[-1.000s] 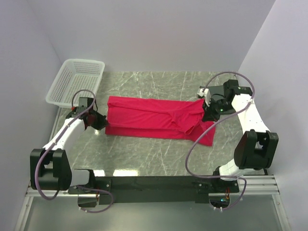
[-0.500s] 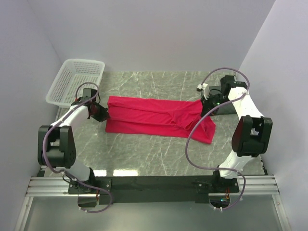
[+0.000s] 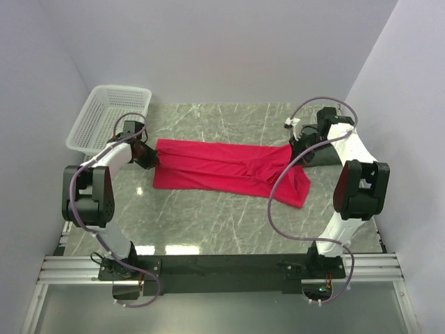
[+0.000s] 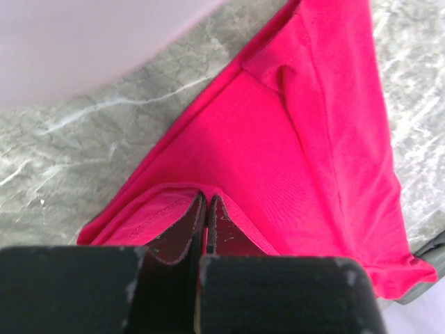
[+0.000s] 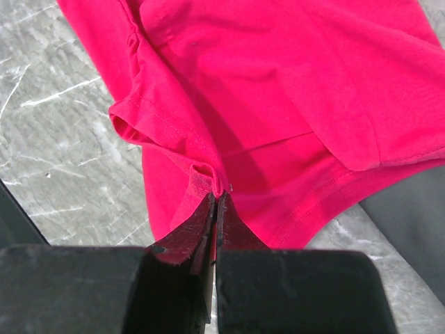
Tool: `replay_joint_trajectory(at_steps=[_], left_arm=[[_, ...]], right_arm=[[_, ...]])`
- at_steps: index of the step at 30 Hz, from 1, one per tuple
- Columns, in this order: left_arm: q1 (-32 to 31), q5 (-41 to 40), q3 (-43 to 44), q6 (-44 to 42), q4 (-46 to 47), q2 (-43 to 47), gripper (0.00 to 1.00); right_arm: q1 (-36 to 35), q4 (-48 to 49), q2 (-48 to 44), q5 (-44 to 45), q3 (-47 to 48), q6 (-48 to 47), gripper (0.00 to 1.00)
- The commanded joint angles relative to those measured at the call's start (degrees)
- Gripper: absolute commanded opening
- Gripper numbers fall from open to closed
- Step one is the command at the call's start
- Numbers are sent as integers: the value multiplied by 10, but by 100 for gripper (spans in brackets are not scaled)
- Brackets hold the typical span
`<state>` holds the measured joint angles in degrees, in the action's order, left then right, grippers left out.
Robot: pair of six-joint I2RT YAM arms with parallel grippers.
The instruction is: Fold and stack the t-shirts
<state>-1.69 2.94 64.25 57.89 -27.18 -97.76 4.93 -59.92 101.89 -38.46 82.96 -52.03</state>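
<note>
A crimson-red t-shirt lies stretched left to right across the marble table, partly folded, with a corner drooping at the lower right. My left gripper is shut on the t-shirt's left edge; in the left wrist view the gripper pinches a fold of the red t-shirt. My right gripper is shut on the t-shirt's right end; in the right wrist view that gripper clamps a hemmed edge of the t-shirt.
A white mesh basket stands at the far left corner, just behind the left arm. Walls close in the table on the left, back and right. The marble table shows bare in front of the shirt.
Both arms have drawn back toward the far side, carrying the shirt's two ends with them. The shirt has shifted away from me a little and lies more taut. Both grips stayed shut.
</note>
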Motion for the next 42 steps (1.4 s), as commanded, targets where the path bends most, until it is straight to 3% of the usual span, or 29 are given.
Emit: replay_joint_trajectory(at_steps=[1,21,27,31,34,42], left_arm=[[3,-9,25,-16,11,-14,1],[2,27,73,-44,12,-50,4],[2,66,67,-68,41,-36,19],[2,76,55,-91,70,5,46],[2,79,50,-109,80,44,59],[3,73,5,-143,100,160,59]], right_arm=[[4,16,6,1,29,18,0],[3,34,23,8,30,52,0],[3,34,31,8,39,67,0],[3,40,39,12,41,90,0],[3,45,50,12,42,112,0],[4,94,67,45,36,201,0]])
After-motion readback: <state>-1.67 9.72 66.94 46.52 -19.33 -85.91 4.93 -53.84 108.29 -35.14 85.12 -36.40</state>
